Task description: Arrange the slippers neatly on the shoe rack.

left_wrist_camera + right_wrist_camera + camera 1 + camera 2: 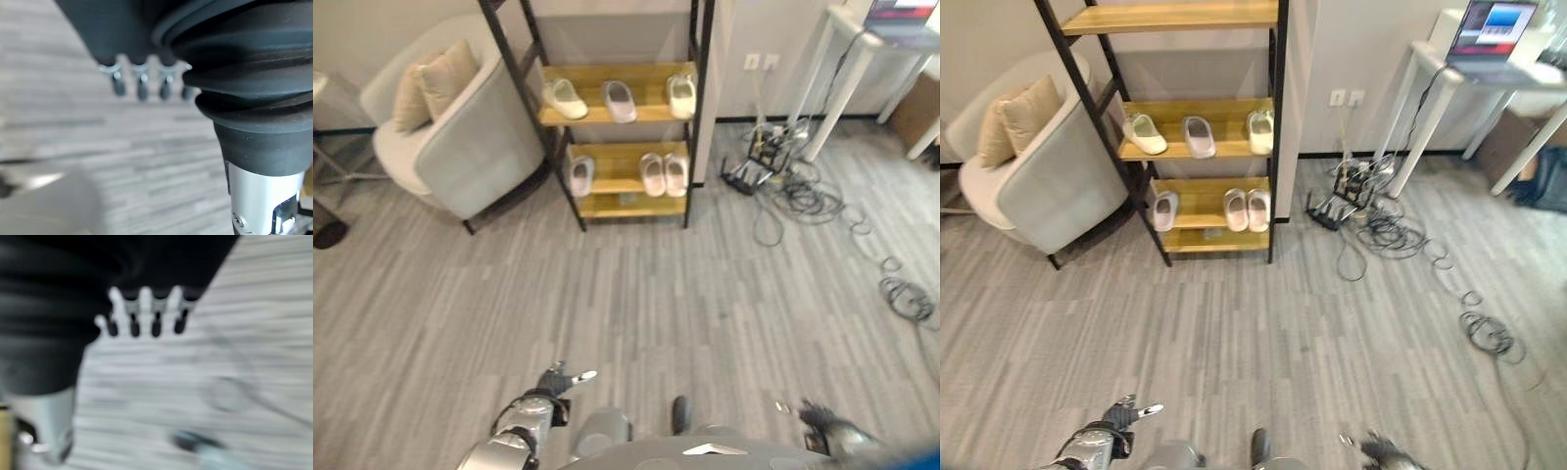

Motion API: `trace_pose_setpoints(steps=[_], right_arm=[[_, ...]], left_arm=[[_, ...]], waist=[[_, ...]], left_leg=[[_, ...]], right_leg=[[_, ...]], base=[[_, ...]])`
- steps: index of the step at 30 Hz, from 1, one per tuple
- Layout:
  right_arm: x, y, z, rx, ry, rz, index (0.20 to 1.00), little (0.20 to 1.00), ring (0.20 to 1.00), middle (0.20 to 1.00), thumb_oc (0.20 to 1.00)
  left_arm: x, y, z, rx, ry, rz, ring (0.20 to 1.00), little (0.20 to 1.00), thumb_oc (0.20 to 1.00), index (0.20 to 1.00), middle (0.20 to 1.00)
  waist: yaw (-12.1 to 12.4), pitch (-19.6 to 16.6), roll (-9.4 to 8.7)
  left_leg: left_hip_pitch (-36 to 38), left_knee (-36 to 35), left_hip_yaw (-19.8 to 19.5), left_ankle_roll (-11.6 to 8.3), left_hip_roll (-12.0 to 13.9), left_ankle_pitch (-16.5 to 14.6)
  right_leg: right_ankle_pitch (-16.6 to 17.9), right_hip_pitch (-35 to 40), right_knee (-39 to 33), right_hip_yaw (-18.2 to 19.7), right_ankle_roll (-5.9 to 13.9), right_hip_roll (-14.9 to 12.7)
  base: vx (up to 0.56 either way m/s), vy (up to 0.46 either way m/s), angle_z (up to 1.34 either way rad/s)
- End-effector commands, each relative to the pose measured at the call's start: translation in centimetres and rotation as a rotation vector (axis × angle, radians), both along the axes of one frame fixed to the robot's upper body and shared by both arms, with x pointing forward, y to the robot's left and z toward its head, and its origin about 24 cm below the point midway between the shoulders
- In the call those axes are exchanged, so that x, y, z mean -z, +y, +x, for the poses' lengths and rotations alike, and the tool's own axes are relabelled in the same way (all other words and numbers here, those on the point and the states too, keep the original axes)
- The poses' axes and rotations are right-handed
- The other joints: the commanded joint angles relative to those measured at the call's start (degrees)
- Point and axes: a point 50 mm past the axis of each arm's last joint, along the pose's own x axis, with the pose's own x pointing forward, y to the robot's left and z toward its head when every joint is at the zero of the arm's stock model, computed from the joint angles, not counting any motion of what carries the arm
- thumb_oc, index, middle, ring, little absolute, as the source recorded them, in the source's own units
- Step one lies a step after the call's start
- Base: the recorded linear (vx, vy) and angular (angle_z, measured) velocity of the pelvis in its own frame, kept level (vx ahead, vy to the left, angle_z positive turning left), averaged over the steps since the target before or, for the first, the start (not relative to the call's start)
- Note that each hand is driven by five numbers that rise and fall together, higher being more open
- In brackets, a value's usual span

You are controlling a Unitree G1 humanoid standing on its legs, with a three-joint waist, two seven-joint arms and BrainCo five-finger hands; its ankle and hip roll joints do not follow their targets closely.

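You have the shoe rack (pixel 626 127), black-framed with wooden shelves, standing against the far wall, well apart from both arms. Its middle shelf (pixel 607 113) carries three slippers spaced out: a cream slipper (pixel 565 98) lying at an angle on the left, a grey slipper (pixel 620 100) in the centre, and a pale slipper (pixel 681 95) on the right. On the lower shelf (pixel 626 201) you see a single grey slipper (pixel 581 175) on the left and a pair of pinkish-white slippers (pixel 664 173) set side by side, just touching, on the right. Your left robot hand (pixel 559 381) hangs low over the wood-look floor (pixel 636 294) near the robot, fingers (pixel 141 83) straight and spread apart, holding nothing. Your right robot hand (pixel 822 418) sits low on the other side, its fingers (pixel 155 316) likewise extended in a row and empty. A pale armchair (pixel 460 127) with a beige cushion (pixel 435 83) stands just left of the rack, and a tangle of cables (pixel 793 186) lies on the floor to its right, below a white surface (pixel 1489 69) that carries a laptop (pixel 1496 27).
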Motion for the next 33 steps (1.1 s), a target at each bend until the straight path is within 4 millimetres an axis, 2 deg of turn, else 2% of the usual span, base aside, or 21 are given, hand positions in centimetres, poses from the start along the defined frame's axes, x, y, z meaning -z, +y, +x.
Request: trace_pose_setpoints(steps=[1, 3, 4, 5, 6, 7, 10, 12, 13, 14, 16, 18, 19, 22, 23, 26, 28, 31, 33], right_arm=[[-0.5, -3.2, -2.2, 0.063, 0.036, -0.090, 1.000, 1.000, 1.000, 1.000, 1.000], [-0.8, -2.6, -0.6, 0.030, -0.010, -0.096, 1.000, 1.000, 1.000, 1.000, 1.000], [-0.8, -2.1, 0.0, 0.003, -0.029, -0.096, 1.000, 1.000, 1.000, 1.000, 1.000], [-0.8, -2.1, 0.0, 0.003, -0.029, -0.096, 1.000, 1.000, 1.000, 1.000, 1.000], [-0.8, -1.7, 0.2, -0.033, -0.020, -0.098, 1.000, 1.000, 1.000, 1.000, 1.000], [-0.7, -1.5, 0.2, -0.042, -0.017, -0.094, 1.000, 1.000, 1.000, 1.000, 1.000], [-0.4, -0.4, 0.4, -0.070, -0.014, -0.074, 1.000, 1.000, 1.000, 1.000, 1.000], [-0.3, 0.0, 0.5, -0.078, -0.017, -0.063, 1.000, 1.000, 1.000, 1.000, 1.000], [-0.3, 0.3, 0.9, -0.091, -0.024, -0.059, 1.000, 1.000, 1.000, 1.000, 1.000], [-0.4, 0.9, 1.6, -0.141, -0.033, -0.060, 1.000, 1.000, 1.000, 1.000, 1.000], [-0.7, 1.0, 2.3, -0.174, -0.042, -0.072, 1.000, 1.000, 1.000, 1.000, 1.000], [-0.8, 0.7, 2.5, -0.191, -0.046, -0.089, 1.000, 1.000, 1.000, 1.000, 1.000], [-0.9, 0.7, 2.6, -0.192, -0.053, -0.095, 1.000, 1.000, 1.000, 1.000, 1.000], [-0.6, 1.2, 2.2, -0.135, -0.061, -0.052, 1.000, 1.000, 1.000, 1.000, 1.000], [-0.7, 1.4, 2.4, -0.130, -0.076, -0.042, 1.000, 1.000, 1.000, 1.000, 1.000], [-0.8, 2.0, 2.9, -0.157, -0.095, -0.034, 1.000, 1.000, 1.000, 1.000, 1.000], [-0.8, 2.2, 3.0, -0.187, -0.101, -0.031, 1.000, 1.000, 1.000, 1.000, 1.000], [-0.5, 2.3, 2.3, -0.228, -0.080, -0.029, 1.000, 1.000, 1.000, 1.000, 1.000], [-0.5, 3.2, 2.6, -0.284, -0.085, -0.017, 1.000, 1.000, 1.000, 1.000, 1.000]], left_arm=[[-0.2, -0.1, 0.6, -0.080, -0.037, -0.024, 1.000, 1.000, 1.000, 1.000, 1.000], [0.1, 0.0, -0.1, -0.089, -0.003, -0.021, 1.000, 1.000, 1.000, 1.000, 1.000], [0.0, 0.3, -0.1, -0.091, 0.000, -0.005, 1.000, 1.000, 1.000, 1.000, 1.000], [0.0, 0.3, -0.1, -0.091, 0.000, -0.005, 1.000, 1.000, 1.000, 1.000, 1.000], [0.3, 1.1, -1.6, -0.131, 0.043, 0.004, 1.000, 1.000, 1.000, 1.000, 1.000], [0.4, 1.4, -2.1, -0.133, 0.061, 0.017, 1.000, 1.000, 1.000, 1.000, 1.000], [0.5, 2.2, -3.2, -0.103, 0.111, 0.052, 1.000, 1.000, 1.000, 1.000, 1.000], [0.3, 2.8, -3.4, -0.073, 0.135, 0.082, 1.000, 1.000, 1.000, 1.000, 1.000], [0.2, 3.0, -3.3, -0.061, 0.134, 0.093, 1.000, 1.000, 1.000, 1.000, 1.000], [-0.1, 3.2, -2.2, -0.024, 0.118, 0.117, 1.000, 1.000, 1.000, 1.000, 1.000], [-0.4, 3.1, -1.1, 0.003, 0.087, 0.128, 1.000, 1.000, 1.000, 1.000, 1.000], [-0.8, 3.0, -0.1, 0.030, 0.057, 0.136, 1.000, 1.000, 1.000, 1.000, 1.000], [-1.0, 2.7, 0.8, 0.056, 0.029, 0.144, 1.000, 1.000, 1.000, 1.000, 1.000], [-1.0, 2.2, 1.2, 0.085, 0.016, 0.148, 1.000, 1.000, 1.000, 1.000, 1.000], [-0.9, 2.0, 1.1, 0.104, 0.028, 0.156, 1.000, 1.000, 1.000, 1.000, 1.000], [-0.6, 1.5, 0.7, 0.136, 0.050, 0.151, 1.000, 1.000, 1.000, 1.000, 1.000], [0.2, 1.3, -1.4, 0.165, 0.120, 0.158, 1.000, 1.000, 1.000, 1.000, 1.000], [0.8, 1.1, -3.2, 0.161, 0.175, 0.145, 1.000, 1.000, 1.000, 1.000, 1.000], [1.1, 0.5, -3.8, 0.185, 0.198, 0.135, 1.000, 1.000, 1.000, 1.000, 1.000]], waist=[[0.30, -1.07, 3.71], [1.67, -1.33, 4.44], [2.51, -1.00, 4.37], [2.51, -0.89, 4.27], [3.23, -2.28, 4.99], [3.27, -2.91, 4.79], [3.71, -4.20, 3.33], [4.03, -4.74, 2.12], [4.30, -4.85, 1.71], [4.49, -4.79, 1.23], [4.25, -4.23, 1.75], [3.58, -3.60, 2.84], [2.47, -3.16, 4.20], [0.69, -2.25, 5.39], [-0.32, -1.25, 5.17], [-1.45, -0.08, 4.40], [-0.94, -1.60, 3.85], [-0.54, -3.39, 3.92], [-0.27, -3.91, 4.04]], left_leg=[[6.61, -21.30, -1.28, -0.50, 0.70, 2.57], [3.71, -32.14, -1.35, -2.07, 2.48, 8.99], [0.87, -35.03, -0.43, -2.70, 3.06, 10.11], [1.04, -35.08, -0.37, -2.68, 2.96, 10.11], [3.37, -37.46, -1.48, -2.81, 3.07, 12.11], [4.02, -37.71, -1.69, -2.77, 2.60, 12.66], [4.84, -35.12, -0.96, -1.66, 0.92, 10.50], [4.49, -32.44, -0.09, -0.48, -0.48, 7.84], [4.31, -31.40, 0.06, 0.21, -1.25, 6.59], [4.33, -30.03, 0.56, 1.72, -2.91, 4.45], [5.12, -29.51, 0.69, 3.28, -4.39, 3.15], [6.45, -29.39, -0.25, 4.48, -5.66, 1.93], [8.23, -29.50, -1.69, 5.09, -6.22, 1.03], [11.16, -30.20, -3.13, 5.13, -6.74, -0.10], [12.62, -29.87, -4.22, 4.83, -7.05, -1.12], [13.70, -28.29, -5.88, 4.20, -7.51, -2.18], [15.04, -29.64, -7.03, 3.23, -6.50, -1.90], [16.54, -32.57, -9.09, 1.86, -4.69, -0.30], [17.32, -34.23, -10.01, 1.11, -3.54, 0.82]], right_leg=[[-6.52, -0.64, 6.37, 0.29, 9.11, -5.57], [-8.20, 3.07, 5.51, -0.49, 10.01, -5.44], [-8.79, 5.66, 4.42, -0.64, 10.66, -6.09], [-8.81, 5.83, 4.36, -0.65, 10.69, -6.19], [-8.84, 6.85, 4.01, 0.12, 11.75, -6.45], [-8.42, 7.04, 3.98, 0.33, 12.09, -7.13], [-6.45, 7.09, 3.94, 1.00, 13.99, -10.14], [-4.39, 6.43, 4.39, 1.59, 15.48, -12.49], [-2.99, 5.44, 5.29, 2.01, 16.09, -13.45], [1.40, 3.23, 9.26, 2.08, 17.23, -15.76], [6.63, 0.07, 14.99, 2.42, 17.40, -17.62], [9.29, -2.18, 20.08, 3.11, 16.35, -18.43], [9.01, -5.58, 22.69, 5.47, 14.98, -17.30], [3.21, -7.97, 18.36, 6.63, 14.36, -14.31], [2.08, -9.04, 11.50, 7.67, 15.11, -13.33], [2.09, -9.79, 7.20, 10.79, 16.43, -12.14], [1.24, -6.90, 6.26, 12.28, 15.82, -11.18], [-0.09, -4.25, 4.87, 10.53, 14.64, -9.81], [-0.94, -2.79, 3.99, 9.35, 13.96, -8.96]], base=[[0.29, 0.098, 0.40], [0.44, 0.176, 0.30], [0.42, 0.188, -0.02], [0.48, 0.277, -0.08], [0.40, 0.261, -0.09], [0.51, 0.351, -0.39], [0.36, 0.262, -0.36], [0.27, 0.243, 0.00], [0.27, 0.321, 0.02], [0.20, 0.305, 0.16], [0.14, 0.286, 0.27], [0.19, 0.259, 0.17], [0.25, 0.212, 0.06], [0.20, 0.045, 0.73], [0.18, -0.092, 0.62], [0.10, -0.131, 0.39], [0.08, -0.273, 0.79], [0.08, -0.249, 0.71], [0.01, -0.234, 0.32]])
